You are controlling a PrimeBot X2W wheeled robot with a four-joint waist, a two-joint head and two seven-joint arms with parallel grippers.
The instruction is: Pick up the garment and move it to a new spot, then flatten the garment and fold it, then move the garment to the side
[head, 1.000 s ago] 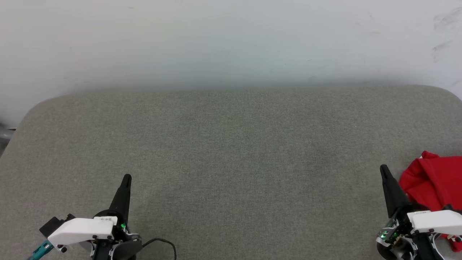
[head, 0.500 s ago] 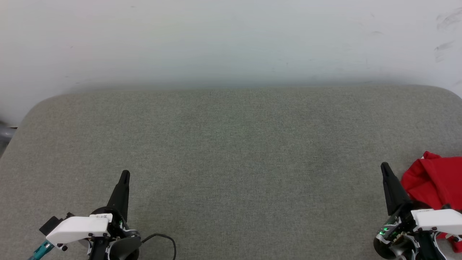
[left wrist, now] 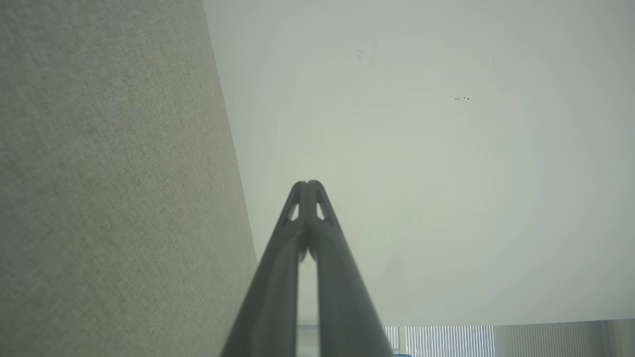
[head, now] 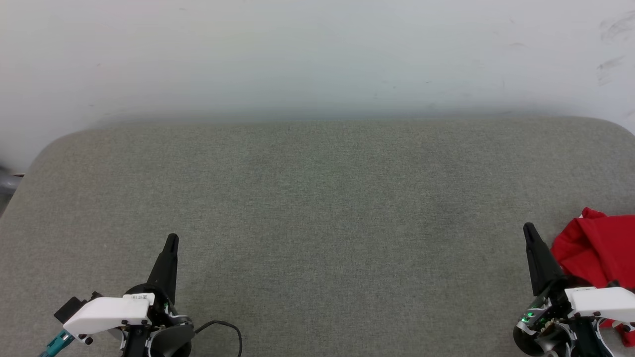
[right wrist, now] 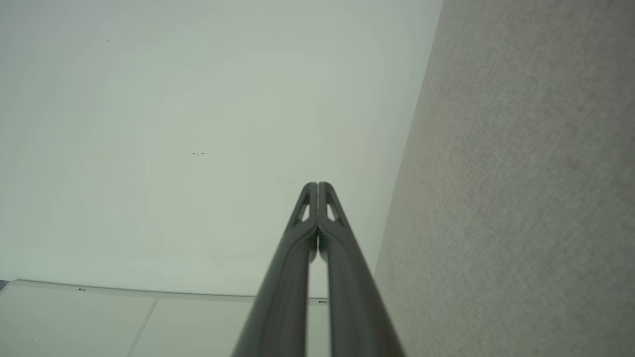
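**Red garment heaped at the right edge, both pincers shut and empty**

A grey-green fabric-covered worktop [head: 317, 208] with rounded far corners spans the lower two thirds of the head view. Behind it stands a plain pale wall [head: 317, 54], with a few dark scuff marks [head: 611, 29] at the upper right of the frame.

The garment [head: 598, 248] lies at the lower right of the frame as a crumpled red heap, cut off by the right edge and partly hidden behind the right arm's white housing. One folded peak of cloth points toward the upper left. Its long axis cannot be told from this heap, and no print or sleeve shows.

The left pincer [head: 171, 240] sits at the lower left with its dark fingers pressed together, holding nothing, and a black cable [head: 225, 327] loops beside its base. The right pincer [head: 528, 229] at the lower right is likewise fully closed and empty. Its fingers lie just beside the garment's left border; whether they touch the cloth cannot be told.
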